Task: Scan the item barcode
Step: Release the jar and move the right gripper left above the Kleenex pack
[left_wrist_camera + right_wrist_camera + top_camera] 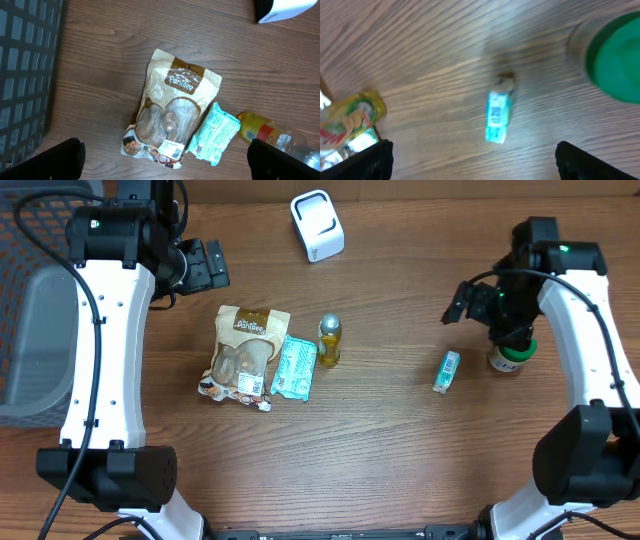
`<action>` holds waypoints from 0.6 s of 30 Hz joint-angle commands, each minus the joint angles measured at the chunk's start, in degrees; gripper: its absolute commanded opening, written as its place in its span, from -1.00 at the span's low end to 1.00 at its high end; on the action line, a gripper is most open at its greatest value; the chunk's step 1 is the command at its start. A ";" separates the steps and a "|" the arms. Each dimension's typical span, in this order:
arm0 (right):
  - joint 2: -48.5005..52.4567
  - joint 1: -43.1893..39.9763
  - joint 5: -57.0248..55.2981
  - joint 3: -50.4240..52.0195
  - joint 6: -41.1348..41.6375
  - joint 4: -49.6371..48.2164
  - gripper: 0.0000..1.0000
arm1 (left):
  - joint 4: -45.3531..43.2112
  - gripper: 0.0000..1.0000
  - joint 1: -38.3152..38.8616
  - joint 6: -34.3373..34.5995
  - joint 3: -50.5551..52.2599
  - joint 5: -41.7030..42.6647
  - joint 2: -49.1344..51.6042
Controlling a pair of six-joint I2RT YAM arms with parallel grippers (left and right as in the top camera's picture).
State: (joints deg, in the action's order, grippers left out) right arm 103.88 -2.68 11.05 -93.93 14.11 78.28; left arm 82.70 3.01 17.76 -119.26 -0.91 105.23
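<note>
Holds nothing on either side. Shows the left gripper [216, 265] spread fully wide and empty, up near the table's far-left part, close to a dark wire-mesh basket [25, 75]. Looks down, through the left wrist camera, on a brown-and-white snack pouch [172, 112] with a clear window, lying flat on the brown wood-grain table [400, 460]. Finds a flat teal-and-white foil packet [216, 132] resting against the pouch's lower right edge, and a small clear bottle [262, 131] of yellow liquid with a red-and-yellow label standing upright just beside that packet. Places the white, boxy barcode scanner [317, 225] near the far edge, well apart from every item. Shows the right gripper [461, 301] likewise open to its widest, closed on nothing, above the table's right part. Catches below it, in the right wrist view, a small teal-and-white rectangular packet [498, 116] lying flat and alone on the wood, barcode side up, though blurred. Sets a round green-lidded jar [617, 55] near that packet on its right, partly under the right arm in the overhead view.
</note>
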 commanded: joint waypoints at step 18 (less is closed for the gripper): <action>-0.74 9.70 1.25 8.96 -0.42 -3.41 1.00 | -0.22 0.99 0.02 -0.63 -0.85 0.31 0.09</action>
State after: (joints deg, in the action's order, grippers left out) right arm 103.88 6.79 11.99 -86.70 13.85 75.68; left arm 82.72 3.01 17.76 -119.26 -0.91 105.23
